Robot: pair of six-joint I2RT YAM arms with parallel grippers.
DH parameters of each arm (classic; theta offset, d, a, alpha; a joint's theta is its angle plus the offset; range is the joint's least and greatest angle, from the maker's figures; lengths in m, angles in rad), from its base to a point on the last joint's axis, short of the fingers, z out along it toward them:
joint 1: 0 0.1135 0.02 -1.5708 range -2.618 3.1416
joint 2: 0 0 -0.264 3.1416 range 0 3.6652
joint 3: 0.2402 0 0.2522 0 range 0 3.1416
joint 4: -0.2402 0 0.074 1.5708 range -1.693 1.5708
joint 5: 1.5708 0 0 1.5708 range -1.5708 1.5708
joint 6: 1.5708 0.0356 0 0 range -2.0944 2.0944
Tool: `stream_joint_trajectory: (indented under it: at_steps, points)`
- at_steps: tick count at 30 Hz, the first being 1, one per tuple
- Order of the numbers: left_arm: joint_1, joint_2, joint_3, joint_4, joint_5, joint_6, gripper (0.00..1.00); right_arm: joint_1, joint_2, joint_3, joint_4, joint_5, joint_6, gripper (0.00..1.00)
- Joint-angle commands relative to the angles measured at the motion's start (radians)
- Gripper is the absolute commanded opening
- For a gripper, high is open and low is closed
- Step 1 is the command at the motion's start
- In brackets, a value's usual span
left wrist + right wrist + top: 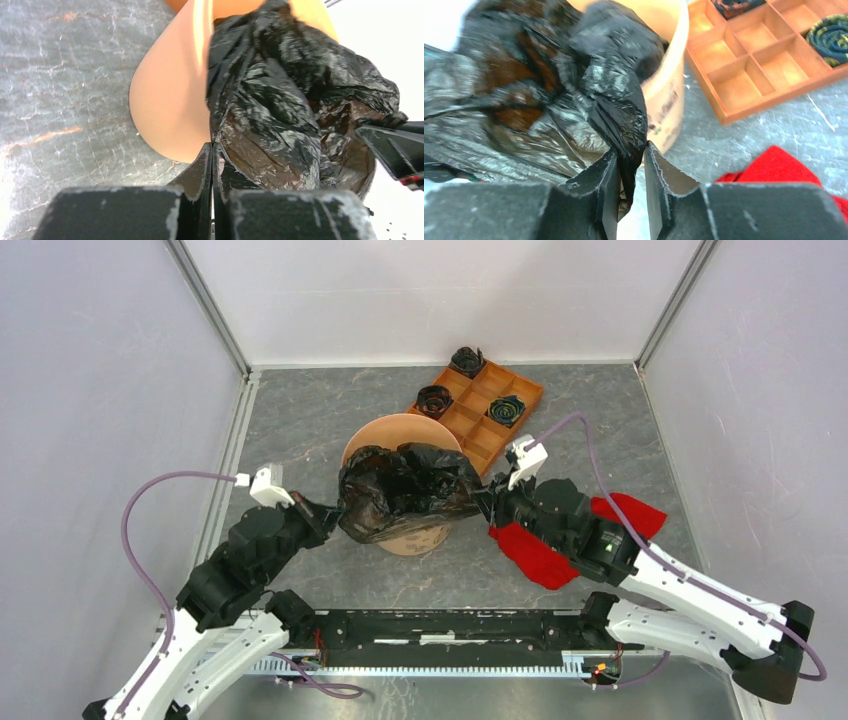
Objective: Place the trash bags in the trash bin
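Observation:
A large wrinkled black trash bag [405,490] lies draped over the mouth and near side of the round orange trash bin [400,428], stretched between both grippers. My left gripper [325,512] is shut on the bag's left edge; in the left wrist view its closed fingers [213,147] pinch the film [280,100] next to the bin wall [170,100]. My right gripper [490,505] is partly open around the bag's right edge; in the right wrist view [631,152] a bunched fold of bag [549,90] sits between its fingertips, beside the bin [669,75].
A flat orange tray [470,422] with square compartments sits behind the bin to the right, holding dark rolled items [505,410]; it also shows in the right wrist view [744,75]. A red cloth [540,555] lies under my right arm, seen too in the right wrist view [779,165].

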Motion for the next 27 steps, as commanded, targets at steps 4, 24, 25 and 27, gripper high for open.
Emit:
stream_joint_trajectory:
  at_steps: [4, 24, 25, 27]
  points:
    - [0.001, -0.134, -0.137, 0.001, -0.106, -0.232, 0.02, -0.007, -0.028, -0.261, 0.367, 0.141, -0.236, 0.27]
    - [-0.016, 0.023, 0.053, -0.255, -0.210, -0.205, 0.66, -0.159, 0.055, 0.017, -0.139, -0.077, -0.395, 0.89]
    - [-0.015, -0.023, 0.084, -0.271, -0.173, -0.222, 0.78, -0.159, 0.027, 0.036, -0.196, -0.098, -0.428, 0.89]
    - [-0.016, -0.088, 0.140, -0.304, -0.125, -0.240, 0.93, -0.159, -0.016, 0.084, -0.296, -0.129, -0.445, 0.90]
